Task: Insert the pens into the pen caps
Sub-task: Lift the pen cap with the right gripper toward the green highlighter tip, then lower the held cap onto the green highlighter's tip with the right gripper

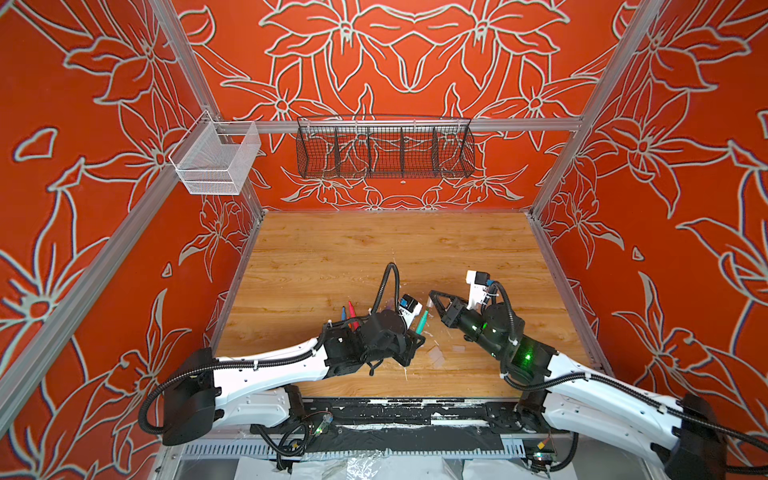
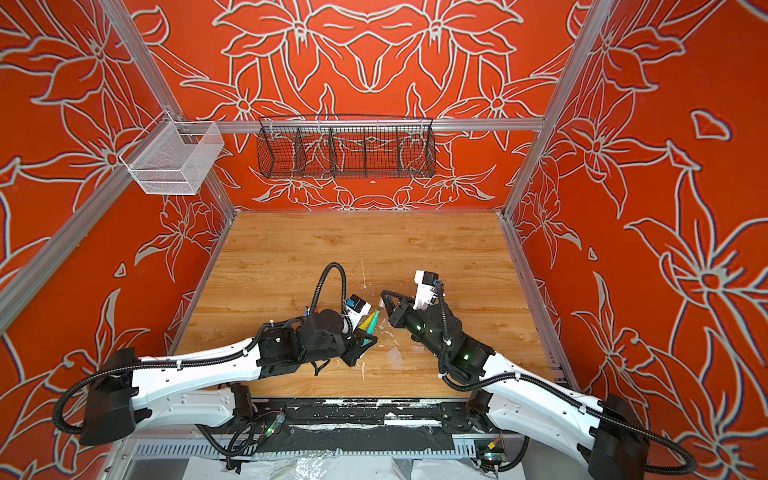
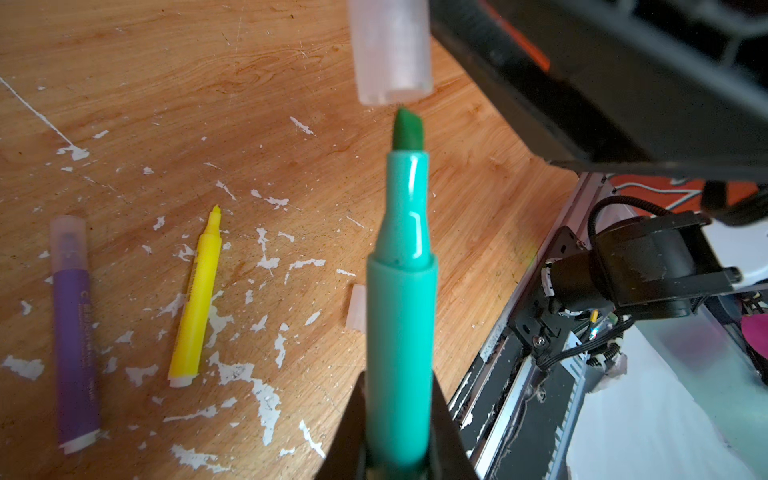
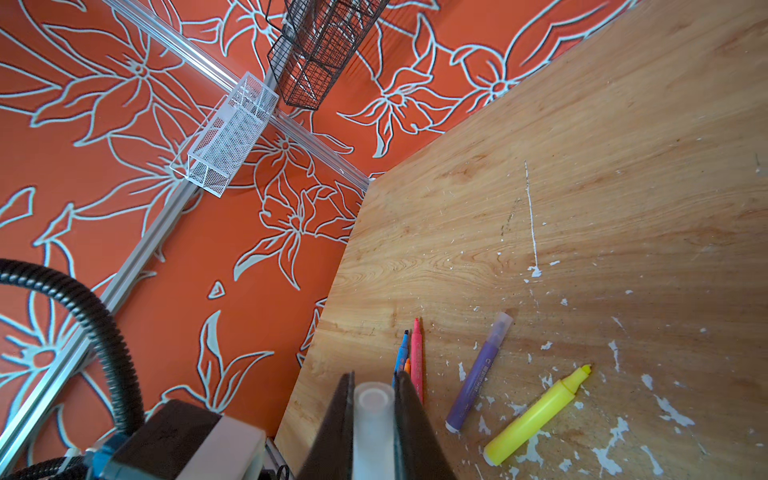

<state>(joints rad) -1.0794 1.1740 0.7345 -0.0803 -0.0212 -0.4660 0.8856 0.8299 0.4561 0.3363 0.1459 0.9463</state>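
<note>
Both clenched: left pincer (image 3: 400,388) on green pen (image 3: 401,307), right pincer (image 4: 374,384) on clear cap (image 4: 372,432).

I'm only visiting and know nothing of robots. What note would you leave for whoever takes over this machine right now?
Left tool: shut on the green pen, tip bare.
Right tool: shut on a clear cap, mouth just short of that tip.
Done: purple pen lies capped on the table.
To do: seat green in the cap; then the yellow pen, blue pen and pink pen, all bare-tipped, and the orange pen, mostly hidden. A loose cap lies on the table.
</note>
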